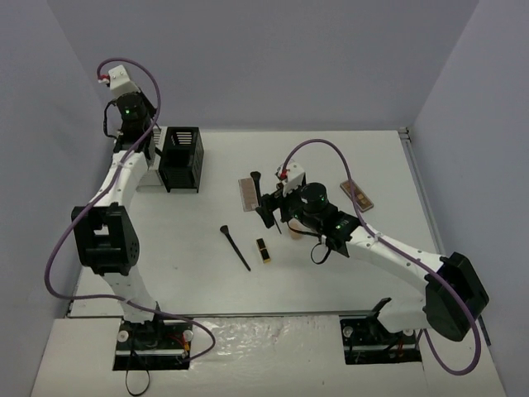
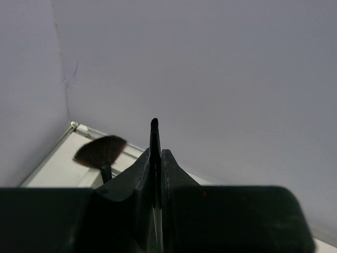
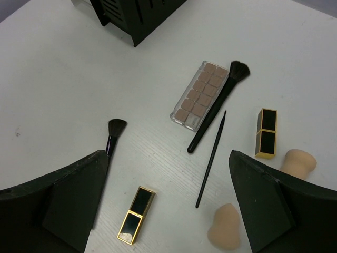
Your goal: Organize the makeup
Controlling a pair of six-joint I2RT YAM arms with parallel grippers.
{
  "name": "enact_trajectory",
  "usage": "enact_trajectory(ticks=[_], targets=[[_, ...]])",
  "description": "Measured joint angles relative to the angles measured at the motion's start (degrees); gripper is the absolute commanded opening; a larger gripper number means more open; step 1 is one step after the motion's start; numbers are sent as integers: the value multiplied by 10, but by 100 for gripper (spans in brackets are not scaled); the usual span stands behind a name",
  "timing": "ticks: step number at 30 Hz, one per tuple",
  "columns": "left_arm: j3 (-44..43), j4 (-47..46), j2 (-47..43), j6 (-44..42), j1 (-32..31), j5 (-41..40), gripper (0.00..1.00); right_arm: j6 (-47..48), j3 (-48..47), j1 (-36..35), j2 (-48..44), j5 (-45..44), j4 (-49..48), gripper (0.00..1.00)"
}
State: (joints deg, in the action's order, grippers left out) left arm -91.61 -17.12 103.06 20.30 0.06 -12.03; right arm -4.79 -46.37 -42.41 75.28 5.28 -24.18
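My left gripper point(image 2: 156, 154) is shut on a thin black brush point(image 2: 154, 130) that sticks up between its jaws, toward the back wall. A fan brush point(image 2: 101, 152) stands just to its left. My right gripper point(image 3: 167, 174) hangs open over the scattered makeup with nothing between its fingers. Under it lie a black-and-gold lipstick point(image 3: 137, 214), a thin brush point(image 3: 211, 158), a peach sponge point(image 3: 225, 226), a nude palette point(image 3: 200, 96) and a thicker brush point(image 3: 218, 105). A second lipstick point(image 3: 267, 133) and a second sponge point(image 3: 298, 162) lie to the right. A long brush point(image 3: 113, 134) lies to the left.
A black slatted bin point(image 1: 182, 157) stands at the back left with a white bin point(image 1: 153, 178) beside it, under the left arm point(image 1: 128, 112). Another palette point(image 1: 357, 196) lies at the right. The walls close in at the back and on both sides.
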Motion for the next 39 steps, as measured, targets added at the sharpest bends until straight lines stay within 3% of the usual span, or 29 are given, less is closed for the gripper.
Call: enact_trajectory(ticks=[14, 19, 22, 28, 32, 39], targets=[[-95, -75, 183, -51, 45, -5, 0, 19, 0, 0, 55, 1, 28, 96], [-108, -83, 216, -67, 45, -4, 7, 19, 0, 0, 60, 1, 33, 96], [-109, -97, 231, -73, 46, -4, 16, 19, 0, 0, 61, 1, 35, 96], [-107, -114, 237, -80, 46, 0, 54, 18, -1, 0, 67, -1, 45, 94], [-52, -132, 207, -76, 46, 0, 67, 11, -15, 0, 82, -17, 67, 88], [60, -102, 83, -52, 46, -1, 86, -9, -62, 3, 125, -57, 106, 69]])
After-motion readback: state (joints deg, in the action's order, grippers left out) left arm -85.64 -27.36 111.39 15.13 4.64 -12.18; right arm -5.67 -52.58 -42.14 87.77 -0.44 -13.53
